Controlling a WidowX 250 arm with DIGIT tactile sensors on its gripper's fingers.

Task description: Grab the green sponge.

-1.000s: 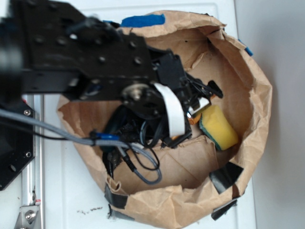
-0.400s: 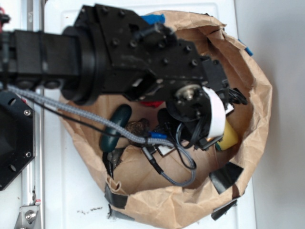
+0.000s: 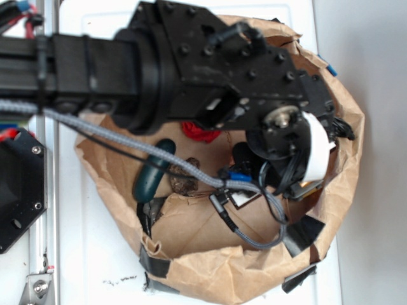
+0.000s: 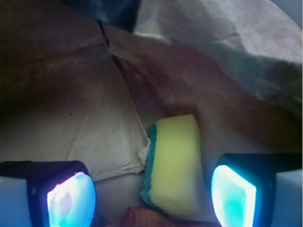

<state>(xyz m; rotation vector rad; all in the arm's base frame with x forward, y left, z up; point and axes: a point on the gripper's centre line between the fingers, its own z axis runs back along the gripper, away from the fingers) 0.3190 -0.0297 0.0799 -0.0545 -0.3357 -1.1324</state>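
Your gripper [image 4: 151, 196] shows in the wrist view with its pads [image 4: 71, 198] spread, the green sponge [image 4: 173, 165], soft yellow foam with a thin green scouring edge, lying between them on creased brown paper. From the exterior view, you see the black arm [image 3: 222, 76] covering the crumpled paper bag [image 3: 210, 270], which holds a smooth dark green oblong object [image 3: 152, 171].

I see a white tabletop [image 3: 95, 254] carrying a rolled-down brown paper bag [image 3: 210, 273] patched with black tape. On the bag's floor lie a dark green pickle-shaped thing [image 3: 152, 170], a red object [image 3: 198, 132], a brown speckled lump [image 3: 184, 183] and the green sponge [image 4: 173, 163]
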